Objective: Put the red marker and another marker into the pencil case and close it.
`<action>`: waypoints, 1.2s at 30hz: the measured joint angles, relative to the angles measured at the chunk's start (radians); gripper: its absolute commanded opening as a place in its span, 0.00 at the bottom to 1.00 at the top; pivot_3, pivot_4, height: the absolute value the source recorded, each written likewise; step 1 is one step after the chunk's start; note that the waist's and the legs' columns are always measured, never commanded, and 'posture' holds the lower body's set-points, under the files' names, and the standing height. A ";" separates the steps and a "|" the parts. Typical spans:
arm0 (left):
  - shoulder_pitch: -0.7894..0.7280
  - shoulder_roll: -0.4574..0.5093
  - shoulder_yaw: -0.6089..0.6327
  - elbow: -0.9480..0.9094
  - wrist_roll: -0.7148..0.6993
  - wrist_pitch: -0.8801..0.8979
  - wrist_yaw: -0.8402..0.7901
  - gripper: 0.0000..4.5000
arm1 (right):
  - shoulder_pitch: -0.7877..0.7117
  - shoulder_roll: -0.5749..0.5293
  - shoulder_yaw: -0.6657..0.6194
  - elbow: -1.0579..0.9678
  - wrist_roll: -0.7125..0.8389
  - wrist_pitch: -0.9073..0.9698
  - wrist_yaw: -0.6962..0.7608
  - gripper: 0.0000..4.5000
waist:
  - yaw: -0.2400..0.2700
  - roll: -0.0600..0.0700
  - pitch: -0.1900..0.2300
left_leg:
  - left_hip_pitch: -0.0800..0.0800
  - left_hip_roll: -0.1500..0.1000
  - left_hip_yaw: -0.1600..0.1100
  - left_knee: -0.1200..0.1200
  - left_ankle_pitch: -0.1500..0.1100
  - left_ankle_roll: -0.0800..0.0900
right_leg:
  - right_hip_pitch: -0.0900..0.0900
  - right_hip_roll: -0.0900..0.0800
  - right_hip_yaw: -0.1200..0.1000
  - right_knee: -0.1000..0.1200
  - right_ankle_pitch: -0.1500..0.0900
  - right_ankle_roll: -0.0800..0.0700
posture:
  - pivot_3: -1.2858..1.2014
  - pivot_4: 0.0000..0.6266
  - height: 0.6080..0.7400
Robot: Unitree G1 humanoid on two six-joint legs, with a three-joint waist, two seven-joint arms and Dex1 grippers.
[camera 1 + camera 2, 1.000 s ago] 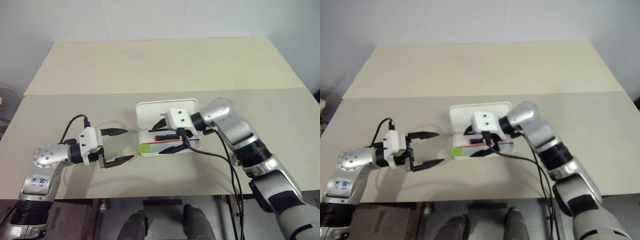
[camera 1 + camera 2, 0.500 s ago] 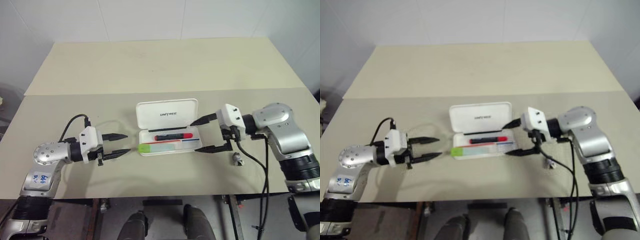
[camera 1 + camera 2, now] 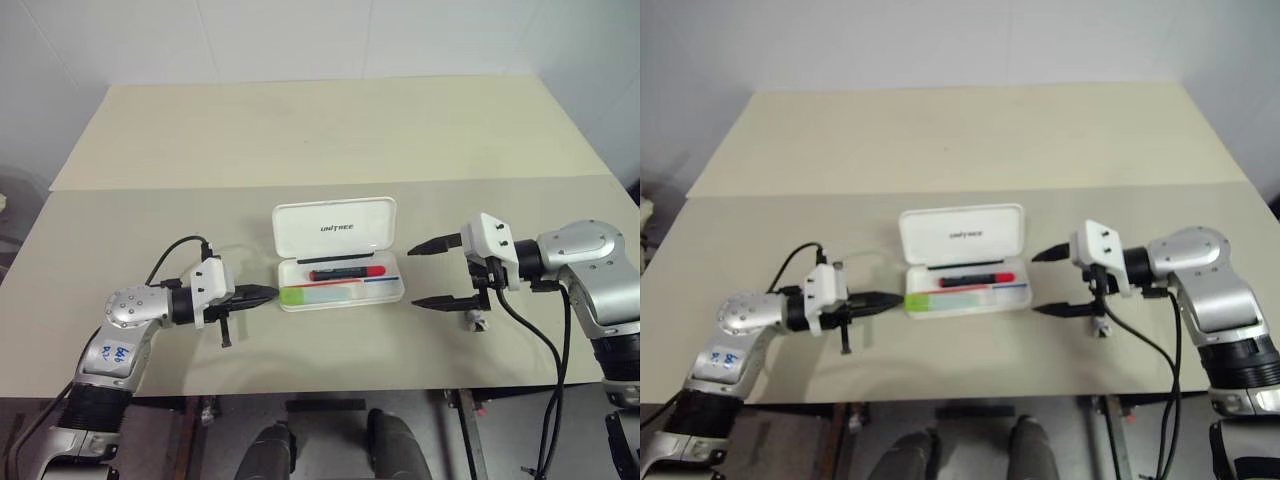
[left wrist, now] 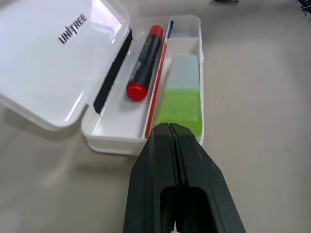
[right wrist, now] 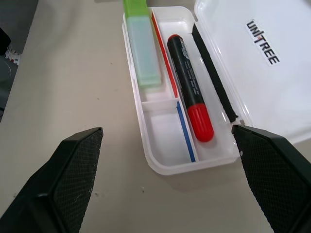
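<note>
Since a second ago the right claw (image 3: 437,272) has drawn back from over the white hard-plastic pencil case (image 3: 340,282) to just beside its end, jaws wide apart; the left claw (image 3: 268,295) has come together at the case's other end on the beige tabletop (image 3: 300,140).

Left wrist view: black red-ended slim marker (image 4: 144,63) and pale-green thick marker (image 4: 182,97) lie inside the case, lid open.

Right wrist view: both markers lie in separate lengthwise compartments.

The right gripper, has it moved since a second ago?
Yes. The right gripper was over the open pencil case a second ago; it has pulled away to the case's right and hangs open beside it.
</note>
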 measured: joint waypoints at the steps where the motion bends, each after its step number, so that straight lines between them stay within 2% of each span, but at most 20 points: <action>1: -0.009 -0.007 -0.003 0.004 0.004 -0.001 0.001 0.01 | 0.010 -0.004 -0.004 -0.009 0.001 0.002 -0.004 1.00 | 0.004 0.000 0.000 | 0.000 0.000 0.000 0.000 0.000 0.000 | 0.000 0.000 0.000 0.000 0.000 0.000 | 0.52 0.24 1.00; 10: -0.073 -0.054 -0.035 0.094 0.034 -0.037 0.003 0.01 | 0.054 -0.017 -0.026 -0.079 0.021 0.038 -0.052 1.00 | 0.021 0.000 0.000 | 0.000 0.000 0.000 0.001 0.000 0.000 | 0.001 0.000 0.000 0.000 0.001 0.000 | 0.52 0.24 1.00; 13: -0.071 -0.059 -0.029 0.087 -0.008 -0.027 -0.025 0.01 | 0.085 -0.020 -0.039 -0.108 0.035 0.053 -0.068 1.00 | 0.021 0.000 0.000 | 0.000 0.000 0.000 0.001 0.000 0.000 | 0.000 0.000 0.000 -0.001 0.001 0.000 | 0.52 0.24 1.00; 17: -0.045 -0.044 0.022 0.020 -0.094 -0.011 -0.071 0.20 | 0.155 -0.038 -0.102 -0.124 0.061 0.072 -0.095 1.00 | 0.021 0.000 0.000 | 0.000 0.000 0.000 0.000 0.000 0.000 | 0.001 0.000 0.000 -0.002 0.001 0.000 | 0.52 0.24 1.00; 21: -0.029 -0.006 0.050 -0.030 -0.133 0.037 -0.092 0.51 | 0.238 -0.058 -0.166 -0.153 0.079 0.091 -0.121 1.00 | 0.022 0.000 0.000 | 0.001 0.000 0.000 0.001 0.000 0.001 | 0.002 0.000 0.000 -0.001 0.002 0.000 | 0.52 0.24 1.00; 26: -0.028 0.000 0.049 -0.102 -0.182 0.102 -0.114 0.89 | 0.413 -0.059 -0.298 -0.242 0.102 0.137 -0.204 1.00 | 0.029 0.000 0.000 | 0.001 0.000 0.000 0.001 0.001 0.001 | 0.003 0.000 0.000 -0.002 0.003 0.001 | 0.52 0.24 1.00; 28: -0.035 -0.005 0.042 -0.128 -0.188 0.115 -0.115 0.99 | 0.482 -0.059 -0.355 -0.281 0.111 0.155 -0.234 1.00 | 0.031 0.000 0.000 | 0.001 0.000 0.000 0.001 0.001 0.001 | 0.004 0.000 0.000 -0.002 0.003 0.001 | 0.52 0.24 1.00; 36: -0.092 -0.057 -0.019 -0.117 -0.166 0.101 -0.127 0.99 | 0.694 -0.003 -0.468 -0.434 0.090 0.263 -0.451 1.00 | 0.045 -0.001 0.000 | 0.002 0.000 0.002 0.003 0.003 0.003 | 0.004 0.000 0.001 -0.003 0.007 0.000 | 0.52 0.24 1.00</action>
